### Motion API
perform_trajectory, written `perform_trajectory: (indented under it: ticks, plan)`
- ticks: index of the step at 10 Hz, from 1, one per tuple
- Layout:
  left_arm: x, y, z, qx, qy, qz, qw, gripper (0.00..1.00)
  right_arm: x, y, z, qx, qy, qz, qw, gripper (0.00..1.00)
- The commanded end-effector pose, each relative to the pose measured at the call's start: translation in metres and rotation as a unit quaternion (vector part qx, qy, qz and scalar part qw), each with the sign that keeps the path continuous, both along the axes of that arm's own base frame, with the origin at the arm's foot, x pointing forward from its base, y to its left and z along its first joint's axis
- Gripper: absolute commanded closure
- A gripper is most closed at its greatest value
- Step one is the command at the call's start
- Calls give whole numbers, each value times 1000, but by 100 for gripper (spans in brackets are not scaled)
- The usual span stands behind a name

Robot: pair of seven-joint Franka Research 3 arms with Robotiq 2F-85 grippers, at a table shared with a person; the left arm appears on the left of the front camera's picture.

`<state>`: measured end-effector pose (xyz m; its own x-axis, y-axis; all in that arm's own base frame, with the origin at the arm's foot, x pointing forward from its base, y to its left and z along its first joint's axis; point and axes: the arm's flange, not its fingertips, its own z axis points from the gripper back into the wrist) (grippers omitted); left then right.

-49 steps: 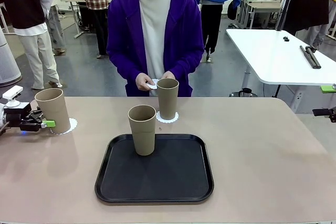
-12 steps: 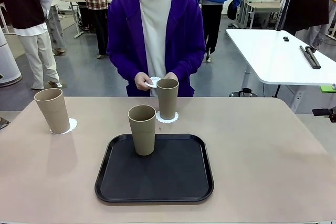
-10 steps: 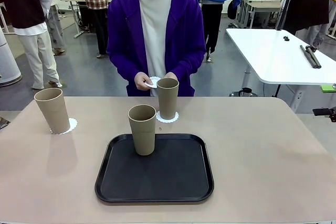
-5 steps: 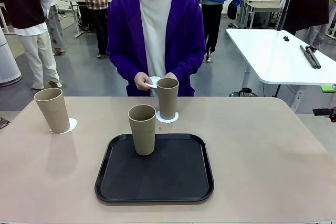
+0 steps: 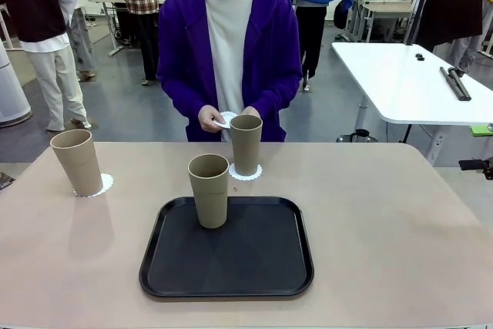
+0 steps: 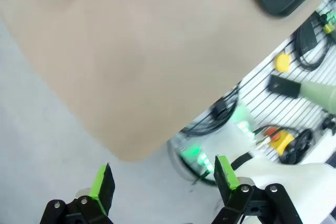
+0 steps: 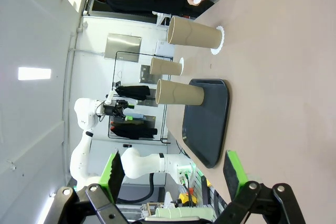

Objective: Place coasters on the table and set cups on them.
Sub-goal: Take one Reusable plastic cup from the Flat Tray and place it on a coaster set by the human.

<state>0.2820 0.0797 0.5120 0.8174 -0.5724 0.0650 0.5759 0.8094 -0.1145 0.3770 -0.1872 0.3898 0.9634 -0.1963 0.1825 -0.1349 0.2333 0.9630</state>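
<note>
No legible text, label, brand, number or sign appears in any view. The cups [image 5: 209, 189], tray [image 5: 226, 248] and desk [image 5: 385, 221] carry no readable markings.

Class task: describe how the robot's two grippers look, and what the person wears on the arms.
The left gripper has two black jointed fingers with silver screws and bright green pads. The right gripper is built the same, black with green pads. The person's sleeves are purple, over a white top.
</note>
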Motion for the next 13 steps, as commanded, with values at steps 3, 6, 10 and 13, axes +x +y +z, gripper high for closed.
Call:
perform_trajectory:
  ticks: [3,6,10,13]
  plan:
    - [47,67,-10,-353,24,30,935,0,-2,0,1,-2,1,7,1000,0]
    - [63,134,-13,-466,5,90,880,0,-2,0,1,-2,1,7,1000,0]
    - [86,237,-52,-498,83,223,834,0,-2,0,1,-2,1,7,1000,0]
    - [92,268,-88,-535,107,237,804,0,-2,0,1,-2,1,7,1000,0]
